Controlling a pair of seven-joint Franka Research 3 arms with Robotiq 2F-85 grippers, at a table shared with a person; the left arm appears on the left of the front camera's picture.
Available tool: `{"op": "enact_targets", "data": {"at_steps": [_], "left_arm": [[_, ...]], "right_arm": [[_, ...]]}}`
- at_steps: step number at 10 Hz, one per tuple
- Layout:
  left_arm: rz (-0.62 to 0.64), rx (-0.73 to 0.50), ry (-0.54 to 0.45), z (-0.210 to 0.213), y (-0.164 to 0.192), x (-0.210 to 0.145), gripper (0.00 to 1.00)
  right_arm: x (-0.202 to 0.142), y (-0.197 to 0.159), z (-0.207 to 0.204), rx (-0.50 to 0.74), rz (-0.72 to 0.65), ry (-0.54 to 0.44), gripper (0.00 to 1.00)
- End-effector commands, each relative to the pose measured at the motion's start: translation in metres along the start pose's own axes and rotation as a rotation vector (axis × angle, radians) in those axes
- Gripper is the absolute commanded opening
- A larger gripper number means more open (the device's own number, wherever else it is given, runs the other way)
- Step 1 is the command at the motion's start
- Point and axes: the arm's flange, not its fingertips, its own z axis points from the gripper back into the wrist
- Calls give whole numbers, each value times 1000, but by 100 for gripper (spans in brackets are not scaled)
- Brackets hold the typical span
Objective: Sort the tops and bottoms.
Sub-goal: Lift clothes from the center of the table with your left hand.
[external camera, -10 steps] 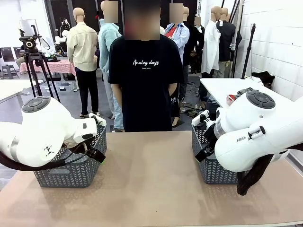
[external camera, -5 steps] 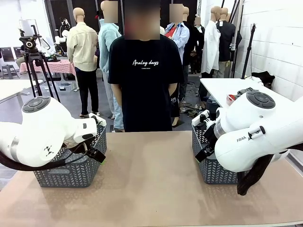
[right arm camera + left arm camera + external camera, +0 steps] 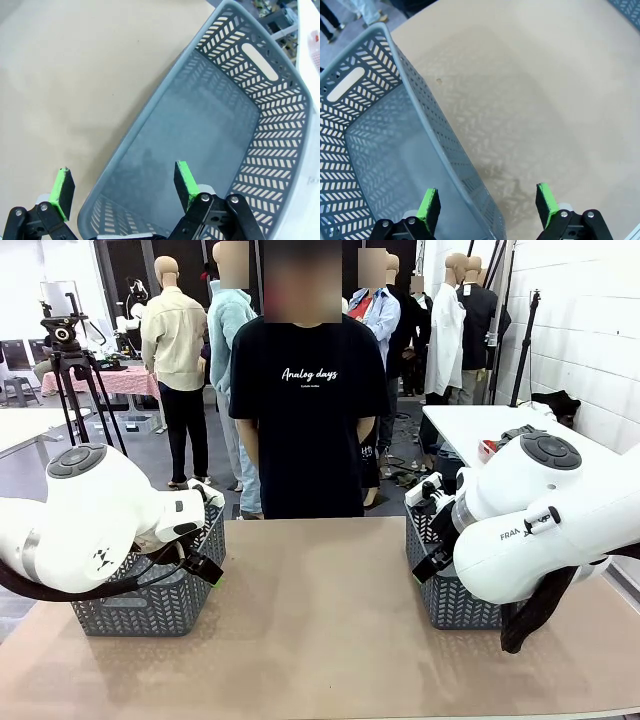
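The left hand point(image 3: 487, 200), spread wide, above the rim of the grey left basket point(image 3: 367, 127); right hand point(image 3: 122, 186), spread wide, above the rim of the grey right basket point(image 3: 272, 145); beige desk point(image 3: 75, 75) beneath

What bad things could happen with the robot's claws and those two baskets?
1. The open left claw hangs over the left basket's side wall, one finger above the inside, one above the table. Dropping straight down might knock or tip the basket.
2. The open right claw straddles the right basket's rim the same way, so it might bump it too.
3. The person stands close to the table's far edge; a long reach across could come near them.
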Motion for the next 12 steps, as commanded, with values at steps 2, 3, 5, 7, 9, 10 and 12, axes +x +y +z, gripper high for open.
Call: {"op": "enact_targets", "data": {"at_steps": [2, 3, 5, 7, 9, 10, 12], "left_arm": [[7, -2, -1, 0, 3, -1, 100], [7, -2, -1, 0, 3, -1, 100], [7, -2, -1, 0, 3, -1, 100], [7, -2, -1, 0, 3, -1, 100], [7, -2, -1, 0, 3, -1, 100], [7, -2, -1, 0, 3, -1, 100], [7, -2, -1, 0, 3, -1, 100]], "right_arm": [[0, 0, 0, 0, -2, 0, 100], [0, 0, 0, 0, -2, 0, 100], [0, 0, 0, 0, -2, 0, 100], [0, 0, 0, 0, -2, 0, 100], [0, 0, 0, 0, -2, 0, 100], [0, 0, 0, 0, -2, 0, 100], [0, 0, 0, 0, -2, 0, 100]]}}
